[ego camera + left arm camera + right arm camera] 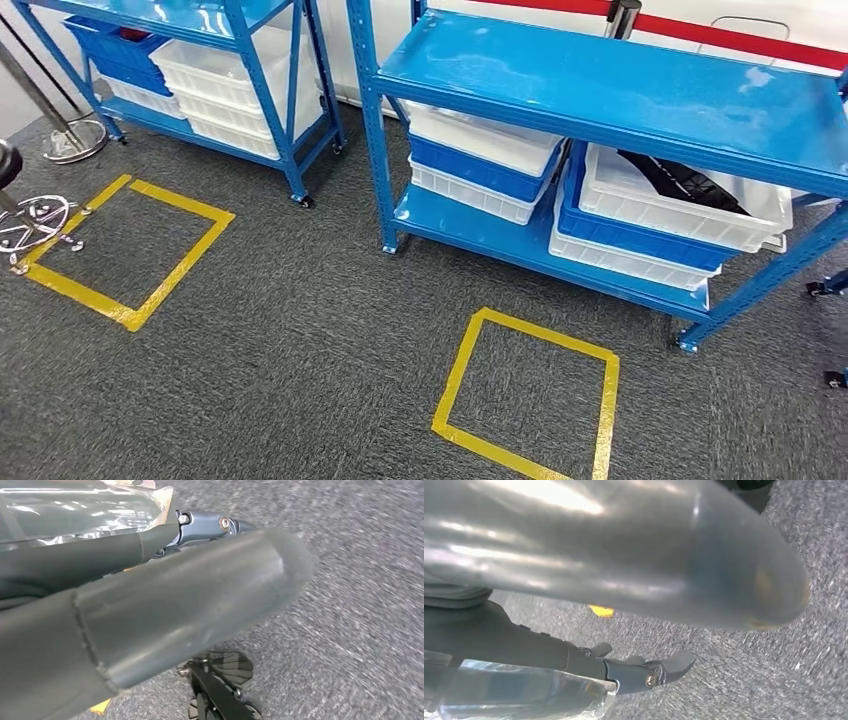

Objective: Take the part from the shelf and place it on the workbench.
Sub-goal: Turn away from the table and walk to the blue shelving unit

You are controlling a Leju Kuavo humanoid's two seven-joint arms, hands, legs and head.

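A black part (690,185) lies in the top white bin (680,215) on the lower level of the blue shelf (620,90), at the right of the head view. Its far end is hidden under the upper shelf board. My left hand (190,595) hangs over the grey carpet with its thick thumb stretched out and dark fingers (210,525) beside it, holding nothing. My right hand (624,555) hangs the same way, its fingers (649,675) straight and apart from the thumb, with nothing in them.
Stacked white and blue bins (480,165) fill the left half of the same shelf. A second blue shelf (250,60) with bins stands at the back left. Two yellow tape squares (125,250) (530,390) mark the carpet. A chrome stool base (35,225) is at the far left.
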